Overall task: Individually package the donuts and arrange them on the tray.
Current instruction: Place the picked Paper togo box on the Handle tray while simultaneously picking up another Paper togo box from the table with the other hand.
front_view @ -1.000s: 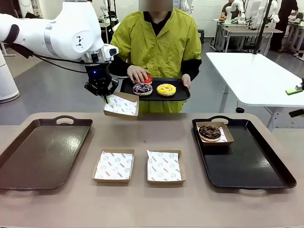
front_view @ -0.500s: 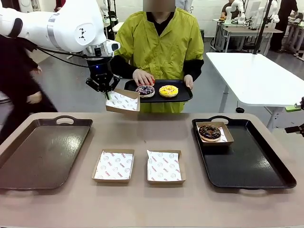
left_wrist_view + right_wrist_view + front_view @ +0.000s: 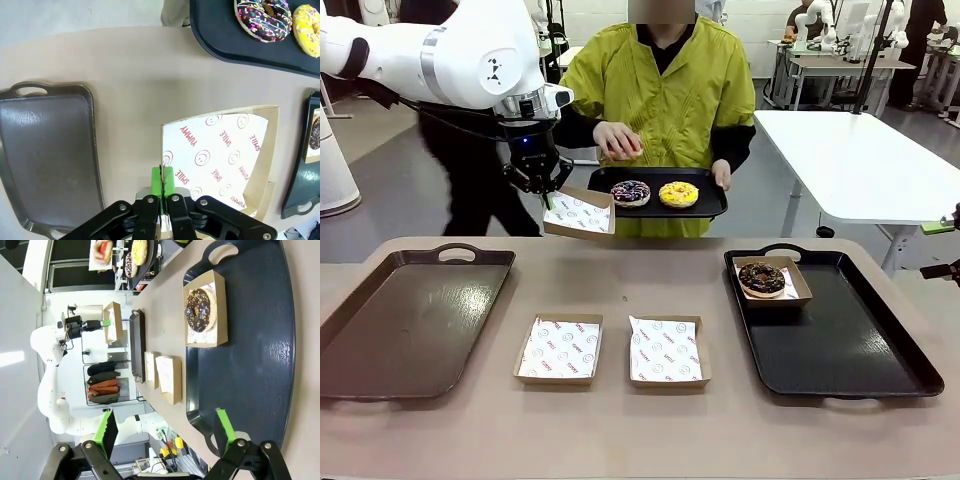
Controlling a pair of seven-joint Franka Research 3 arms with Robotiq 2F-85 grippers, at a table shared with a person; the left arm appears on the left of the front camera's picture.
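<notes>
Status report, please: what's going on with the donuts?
Left gripper shut on empty box, held aloft. Right gripper open. Person's hand holds red donut. Nothing blocking.

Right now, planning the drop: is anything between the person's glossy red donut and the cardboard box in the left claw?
Nothing visible: open air separates the glossy red donut from the empty cardboard box in the left claw.

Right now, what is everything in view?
donuts: four; red donut in the person's hand, drizzled donut and yellow donut on held tray, chocolate donut boxed on right tray.
boxes: four, brown, paper-lined; held box at left pincer, two on table, one on right tray.
trays: three; left tray brown, right tray black, on table; held tray black, carried by person.
table: one, beige, between robot and person.
left pincer: shut on held box's edge.
right pincer: open, facing right tray.
</notes>
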